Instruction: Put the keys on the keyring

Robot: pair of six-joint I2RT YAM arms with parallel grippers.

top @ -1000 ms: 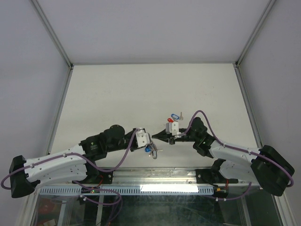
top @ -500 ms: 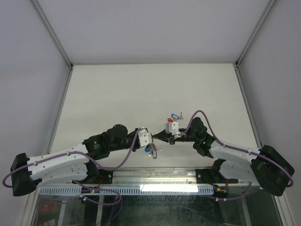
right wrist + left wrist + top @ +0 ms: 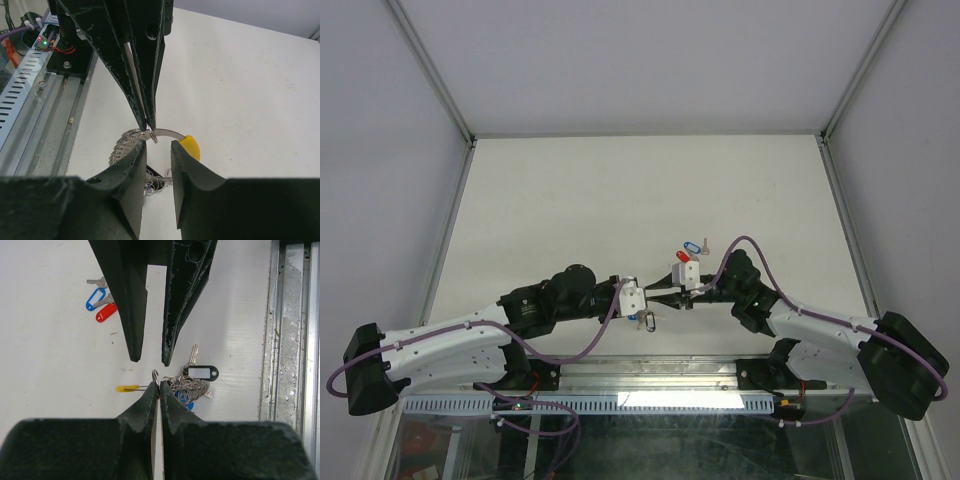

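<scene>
Handover! The left jaws have just snapped shut on the keyring, near the front of the surface, with a bunch of keys already hanging on it. The right jaws have let go and stand slightly parted, empty. Farther out, the blue-tagged key and red-tagged key lie loose, probably next.

Both arms are wearing white shells dotted with small dark screws, the left arm and the right arm alike. Black housings are bulging at the joints, and a chunky black block is capping each outer end. A purple cable is looping over each arm. The left gripper is showing two black, grainy fingers tapering to thin tips. The right gripper is showing the same tapering black ones.
</scene>
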